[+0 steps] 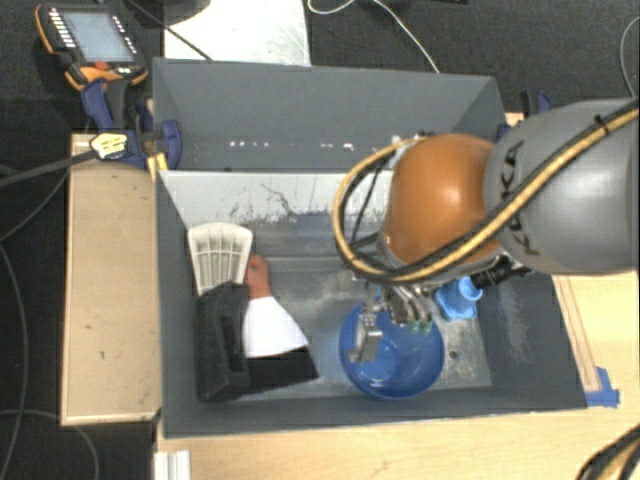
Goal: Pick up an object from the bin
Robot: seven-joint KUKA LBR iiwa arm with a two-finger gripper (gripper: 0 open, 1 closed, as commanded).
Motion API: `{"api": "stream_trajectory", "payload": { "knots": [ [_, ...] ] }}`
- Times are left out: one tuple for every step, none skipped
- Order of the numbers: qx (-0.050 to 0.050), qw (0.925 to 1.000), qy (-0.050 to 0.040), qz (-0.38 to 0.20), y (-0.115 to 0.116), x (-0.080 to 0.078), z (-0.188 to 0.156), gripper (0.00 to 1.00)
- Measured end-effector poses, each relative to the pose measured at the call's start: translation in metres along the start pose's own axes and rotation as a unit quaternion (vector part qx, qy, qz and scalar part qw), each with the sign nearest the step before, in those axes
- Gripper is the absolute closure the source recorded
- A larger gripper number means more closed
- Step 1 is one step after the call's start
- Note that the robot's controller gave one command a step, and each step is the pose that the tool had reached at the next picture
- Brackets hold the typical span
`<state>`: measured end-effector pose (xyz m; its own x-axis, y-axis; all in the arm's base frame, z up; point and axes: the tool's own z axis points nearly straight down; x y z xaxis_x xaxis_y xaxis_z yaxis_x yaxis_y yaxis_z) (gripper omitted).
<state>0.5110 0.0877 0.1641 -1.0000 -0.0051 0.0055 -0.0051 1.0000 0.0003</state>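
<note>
**Pincer low over blue bowl, grip state unclear**

The pincer (388,326) hangs below the orange cover (440,208), low in the bin (330,128). It sits directly over a blue bowl (395,363), and its tip overlaps the bowl's upper left part. Can't tell if it touches the bowl or sits just above it. Can't tell if it is released or clenched either, since the cover and cables (340,218) hide too much. Whether it has hold of the bowl is also unclear.

The bowl is round and see-through blue. It lies flat on the bin floor, below the pincer and close to the front wall.

Just right of the pincer and slightly further back is a small, lighter blue piece (460,298). It is partly tucked under the arm (570,208). It is near the bowl's rim, but contact is unclear.

Left of the pincer, apart from the bowl, a white sheet (268,330) lies on a black block (212,353). The block runs along the bin's left wall and bends toward the pincer at the front.

Further left and back is a white ribbed fan (220,253), against the left wall just above the block. A small orange-brown lump (258,273) sits beside the fan, touching the top of the sheet.

The grey arm enters from the right, with yellow-black cables looping round the cover.
</note>
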Motion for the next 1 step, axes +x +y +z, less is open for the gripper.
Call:
{"api": "stream_trajectory", "payload": {
  "knots": [
    [0.000, 1.0000, -0.0039, 0.002, -0.0005, -0.0015, -0.0045, 0.00]
  ]
}}
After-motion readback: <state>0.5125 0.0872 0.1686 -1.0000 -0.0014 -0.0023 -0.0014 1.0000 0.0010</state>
